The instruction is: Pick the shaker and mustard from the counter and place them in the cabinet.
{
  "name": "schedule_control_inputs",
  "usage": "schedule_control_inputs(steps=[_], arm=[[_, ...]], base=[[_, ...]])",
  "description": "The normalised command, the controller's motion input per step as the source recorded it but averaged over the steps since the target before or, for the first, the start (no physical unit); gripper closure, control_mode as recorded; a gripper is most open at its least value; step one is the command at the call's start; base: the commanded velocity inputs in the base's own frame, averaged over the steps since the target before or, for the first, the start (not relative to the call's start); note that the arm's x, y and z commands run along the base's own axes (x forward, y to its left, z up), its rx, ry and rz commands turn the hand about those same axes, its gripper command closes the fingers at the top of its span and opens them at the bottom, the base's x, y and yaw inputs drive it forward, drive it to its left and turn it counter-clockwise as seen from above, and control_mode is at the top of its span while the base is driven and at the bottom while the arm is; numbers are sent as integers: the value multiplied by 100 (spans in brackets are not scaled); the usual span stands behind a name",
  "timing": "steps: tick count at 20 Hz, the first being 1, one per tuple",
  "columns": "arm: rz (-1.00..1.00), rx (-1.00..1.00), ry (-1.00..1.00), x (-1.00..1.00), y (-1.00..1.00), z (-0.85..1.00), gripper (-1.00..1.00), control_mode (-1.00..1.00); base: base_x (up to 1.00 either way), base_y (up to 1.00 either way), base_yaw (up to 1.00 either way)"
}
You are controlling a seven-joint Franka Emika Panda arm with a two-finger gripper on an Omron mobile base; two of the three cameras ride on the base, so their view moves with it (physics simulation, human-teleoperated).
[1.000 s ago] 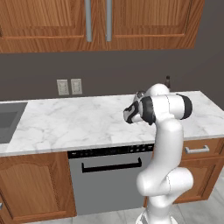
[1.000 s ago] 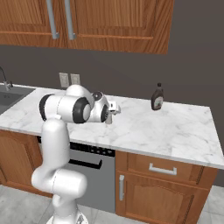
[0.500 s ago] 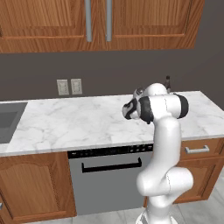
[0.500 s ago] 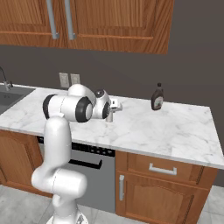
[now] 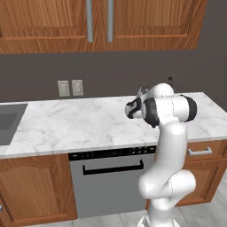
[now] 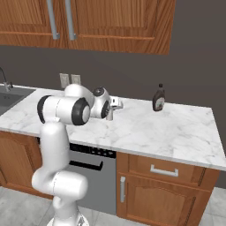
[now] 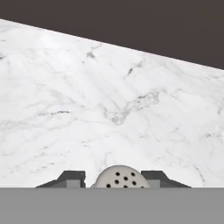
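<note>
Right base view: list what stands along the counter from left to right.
Sink faucet → sink → wall outlets behind the counter → gripper shut on the shaker → dark-capped bottle.

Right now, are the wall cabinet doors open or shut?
Shut: both doors of the cabinet lie flush, with the bar handles side by side.
</note>
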Motion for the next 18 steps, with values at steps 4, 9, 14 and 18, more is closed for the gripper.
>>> schedule_control_inputs(steps=[4, 9, 14, 18], arm=[[0, 0, -10, -71, 15, 59, 100, -100], [0, 0, -8, -88, 17, 49, 100, -100], [0, 1, -4, -99, 10, 46, 100, -100], [0, 4, -3, -92, 0, 59, 100, -100]], base=[[0, 0, 0], [0, 0, 0], [0, 0, 0], [0, 0, 0]])
